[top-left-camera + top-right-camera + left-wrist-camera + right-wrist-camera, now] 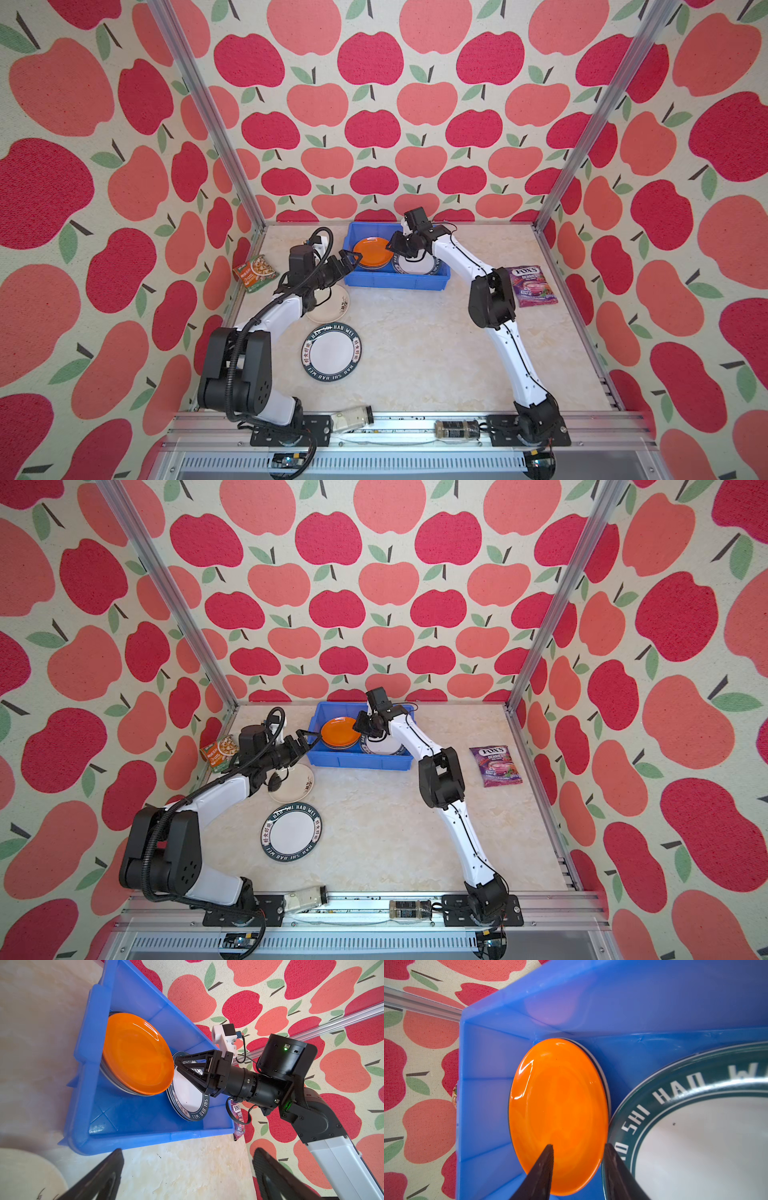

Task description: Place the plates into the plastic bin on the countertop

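Inspection of my two tools and the plates:

My right gripper is inside the plastic bin, low over the near edge of the orange plate. Its jaws stand parted with a clear gap. One fingertip is over the orange glaze and the other is just outside the rim, next to a green-lettered plate. I cannot tell whether either tip touches the plate.

The orange plate lies flat on top of a stack in the left half of the bin. The green-lettered plate lies in the right half, right up against it.

My left gripper is spread wide and holds nothing. It hovers just outside the bin's left front corner.

Two plates lie on the countertop. A cream plate with dark markings sits partly under my left arm. A second lettered plate lies nearer the front, just beside it.

Other items noted:
- A snack packet lies by the left wall.
- A purple packet lies on the right.
- Two jars lie on their sides on the front rail
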Robot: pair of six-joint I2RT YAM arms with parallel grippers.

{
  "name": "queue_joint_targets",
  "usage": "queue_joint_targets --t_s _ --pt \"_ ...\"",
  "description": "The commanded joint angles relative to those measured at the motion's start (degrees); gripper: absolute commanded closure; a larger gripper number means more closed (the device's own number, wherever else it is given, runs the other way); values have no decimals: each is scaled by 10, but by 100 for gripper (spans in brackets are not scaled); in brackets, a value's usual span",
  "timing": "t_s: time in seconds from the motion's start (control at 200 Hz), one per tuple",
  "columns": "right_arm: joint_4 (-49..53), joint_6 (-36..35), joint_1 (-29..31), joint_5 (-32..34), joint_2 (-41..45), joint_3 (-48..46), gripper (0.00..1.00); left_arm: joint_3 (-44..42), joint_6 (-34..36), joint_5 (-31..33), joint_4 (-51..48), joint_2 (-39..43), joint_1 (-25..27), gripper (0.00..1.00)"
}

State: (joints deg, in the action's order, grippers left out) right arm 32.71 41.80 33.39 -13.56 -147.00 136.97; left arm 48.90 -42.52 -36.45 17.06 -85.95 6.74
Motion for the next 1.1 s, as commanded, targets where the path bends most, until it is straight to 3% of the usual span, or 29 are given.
queue_joint_targets --t_s 0.0,0.645,0.921,1.096 --pt "12 -4 2 -9 -17 22 57 -7 5 -8 12 -2 -3 1" --pt "15 4 14 -30 -45 41 59 -13 8 -12 13 -5 -7 1" --pt "-123 31 -1 -106 15 -33 60 -13 15 -4 6 1 -7 1" --pt "-214 45 -14 -159 78 -110 60 -12 41 18 -49 28 -9 1"
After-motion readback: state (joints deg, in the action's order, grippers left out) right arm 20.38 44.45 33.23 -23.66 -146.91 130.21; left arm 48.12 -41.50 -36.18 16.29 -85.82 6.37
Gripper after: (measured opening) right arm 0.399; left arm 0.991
